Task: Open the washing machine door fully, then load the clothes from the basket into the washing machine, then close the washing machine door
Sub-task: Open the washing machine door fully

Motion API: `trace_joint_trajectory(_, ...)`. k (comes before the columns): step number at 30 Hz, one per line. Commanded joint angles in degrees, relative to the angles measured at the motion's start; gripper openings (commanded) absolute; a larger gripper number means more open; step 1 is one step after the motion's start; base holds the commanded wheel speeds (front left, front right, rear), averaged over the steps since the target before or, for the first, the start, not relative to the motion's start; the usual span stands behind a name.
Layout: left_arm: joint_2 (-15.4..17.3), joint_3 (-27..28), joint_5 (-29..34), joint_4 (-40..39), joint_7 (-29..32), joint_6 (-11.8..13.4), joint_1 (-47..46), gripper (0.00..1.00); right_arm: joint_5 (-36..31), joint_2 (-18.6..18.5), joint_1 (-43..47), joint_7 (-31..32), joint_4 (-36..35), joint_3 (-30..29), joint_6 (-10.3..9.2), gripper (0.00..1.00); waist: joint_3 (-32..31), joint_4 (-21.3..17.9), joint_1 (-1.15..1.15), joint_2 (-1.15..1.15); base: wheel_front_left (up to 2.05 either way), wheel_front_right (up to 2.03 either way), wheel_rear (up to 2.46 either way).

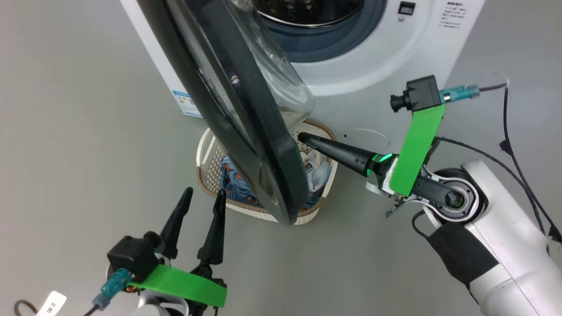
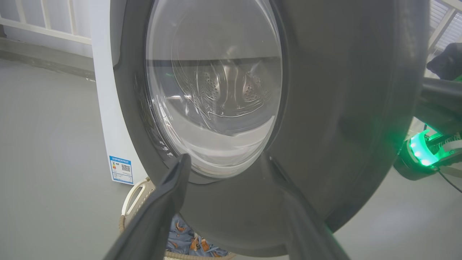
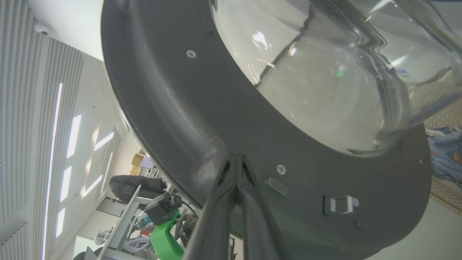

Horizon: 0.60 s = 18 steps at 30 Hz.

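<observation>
Door-opening step in hand: washing machine door point(image 1: 263, 145) only part swung.
Right hand point(image 1: 303, 138), pinched together, set against inner rim; left hand point(image 1: 205, 191) spread, empty; wider swing needed.

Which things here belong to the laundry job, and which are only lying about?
For the job: washing machine door, washing machine, basket, clothes, open left gripper, shut right gripper.
Just about: white tag, white railing, dome camera.
</observation>
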Motion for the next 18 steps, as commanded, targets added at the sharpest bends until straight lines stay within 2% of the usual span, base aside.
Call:
trace_joint_trajectory(1,0.96,2.14,0.67,-0.78,-0.36,-0.31,0.16,1.0,-0.9,0.44,1.29,-0.98,-1.21,0.03,0.1,0.45,-0.74,-0.9,0.0,0.0,0.0,0.0,0.0)
trace_joint_trajectory(2,0.96,2.27,0.77,-0.62,-0.36,-0.32,0.17,1.0,-1.3,0.0,1.68,-1.55,-1.29,0.1,0.1,0.68,-0.89,-1.23,0.0,0.0,0.0,0.0,0.0)
trace_joint_trajectory(3,0.96,2.46,0.87,-0.46,-0.36,-0.33,0.16,1.0,-1.67,-0.46,2.16,-2.31,-1.45,0.09,0.1,1.0,-1.04,-1.55,0.0,0.0,0.0,0.0,0.0)
trace_joint_trajectory(18,0.96,5.75,2.0,1.82,-0.36,-0.4,2.31,1.0,-2.05,-7.15,16.13,-15.48,-0.46,-2.07,0.1,1.0,-4.87,-6.96,0.0,0.0,0.0,0.0,0.0)
